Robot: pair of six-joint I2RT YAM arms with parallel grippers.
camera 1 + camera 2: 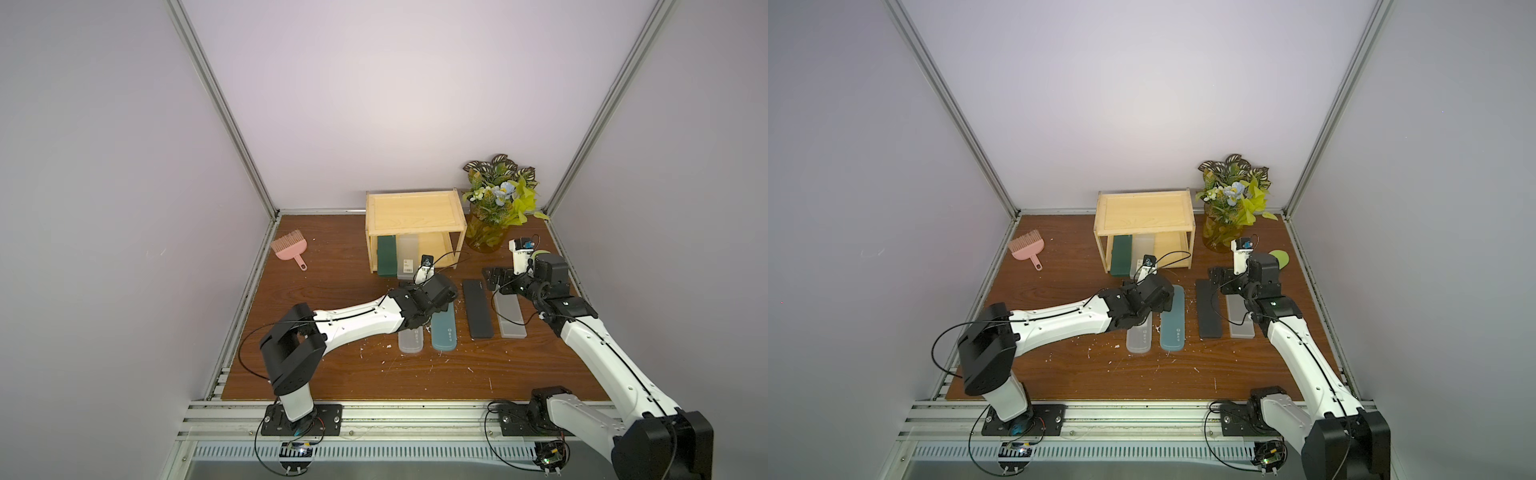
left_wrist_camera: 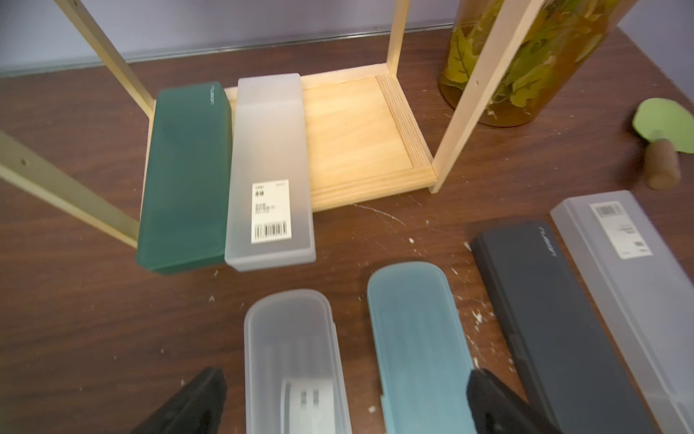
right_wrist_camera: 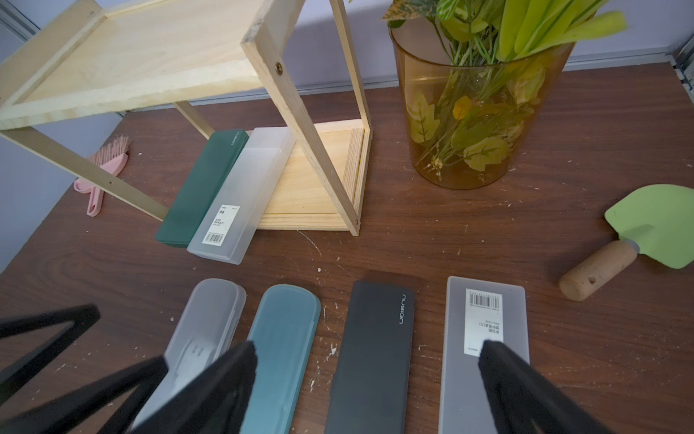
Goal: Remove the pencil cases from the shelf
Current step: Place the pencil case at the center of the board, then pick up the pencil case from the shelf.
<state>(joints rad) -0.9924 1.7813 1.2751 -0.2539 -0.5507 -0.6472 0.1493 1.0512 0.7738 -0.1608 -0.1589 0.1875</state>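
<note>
The pale wooden shelf [image 1: 415, 216] stands at the back of the table. On its lower tier lie a dark green pencil case [image 2: 184, 176] and a frosted grey one with a barcode label [image 2: 270, 169], side by side, their near ends past the shelf's front edge. Flat on the table in front are a clear rounded case [image 1: 411, 343], a teal one [image 1: 444, 332], a black one [image 1: 478, 309] and a frosted grey one [image 1: 510, 318]. My left gripper [image 2: 347, 379] is open above the clear and teal cases, holding nothing. My right gripper [image 3: 368, 351] is open over the black and grey cases, holding nothing.
A pink brush [image 1: 289, 247] lies at the back left. An amber vase of artificial plants [image 1: 492, 216] stands just right of the shelf. A green trowel with a wooden handle [image 3: 638, 236] lies near the right edge. Walls and a metal frame enclose the table.
</note>
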